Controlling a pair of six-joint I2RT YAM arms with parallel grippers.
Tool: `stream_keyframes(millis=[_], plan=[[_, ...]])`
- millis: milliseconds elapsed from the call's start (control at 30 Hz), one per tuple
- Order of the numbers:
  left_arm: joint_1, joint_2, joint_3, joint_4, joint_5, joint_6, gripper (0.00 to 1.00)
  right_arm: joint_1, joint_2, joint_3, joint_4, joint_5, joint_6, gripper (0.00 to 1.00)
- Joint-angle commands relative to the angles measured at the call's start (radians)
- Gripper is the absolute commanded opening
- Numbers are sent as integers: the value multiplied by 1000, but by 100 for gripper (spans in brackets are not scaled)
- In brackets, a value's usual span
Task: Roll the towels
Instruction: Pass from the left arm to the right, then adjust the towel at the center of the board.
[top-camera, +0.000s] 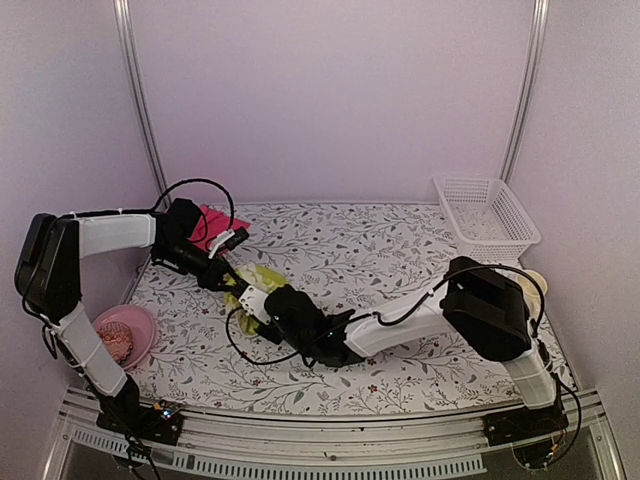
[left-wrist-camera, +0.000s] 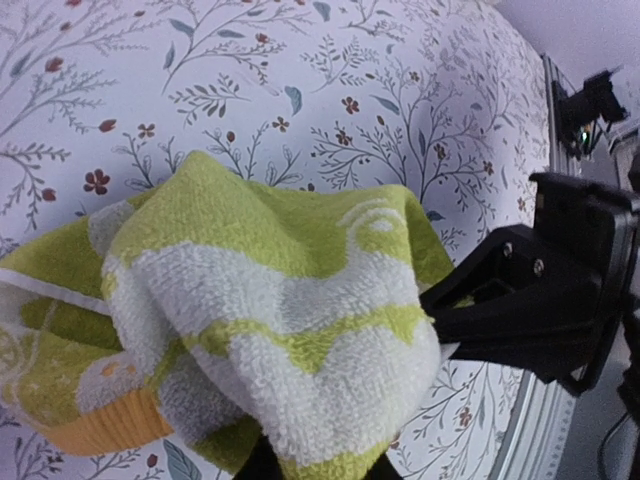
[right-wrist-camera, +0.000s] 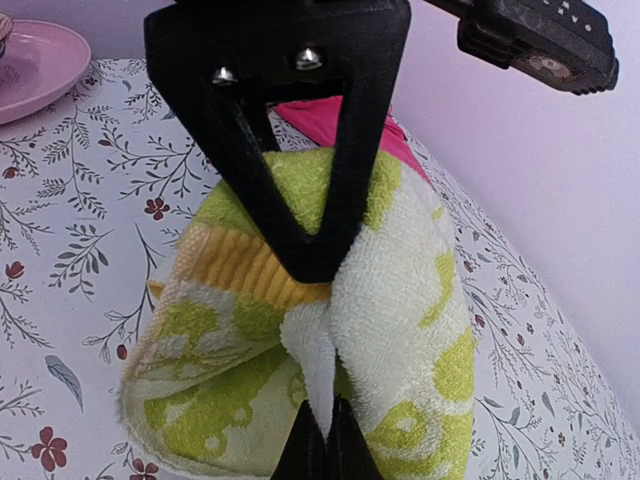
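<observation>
Yellow-green towel, bunched at left-centre of the surface, is held by right hand, clamped on a fold, while left hand opens to let go; judged light, limp, grippy terry, best taken by its edges.

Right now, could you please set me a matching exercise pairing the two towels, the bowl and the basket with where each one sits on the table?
Things:
1. green towel
2. pink towel
3. bowl
4. basket

Places:
A. far right corner
B. near left edge
C. bunched, left of centre
D. far left corner

Pairs: 1-C, 2-D, 3-B, 4-A.
</observation>
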Motion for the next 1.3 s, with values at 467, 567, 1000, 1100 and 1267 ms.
stream_keyframes(millis=[467,567,1000,1100,1267], plan=[[-6,-461,-138,238,-95,177,97,-279,-452,-200,-224,-769,260,2],[-74,-529,-208,348,-154,178,97,-285,-443,-188,-235,-753,276,2],[-401,-313,-197,503,-562,168,79,-394,-311,-130,-311,-705,543,2],[-429,-233,-137,486,-546,133,77,-436,-295,-147,-324,-692,604,2],[-485,-113,-55,495,-552,102,80,-502,-285,-188,-332,-694,669,2]])
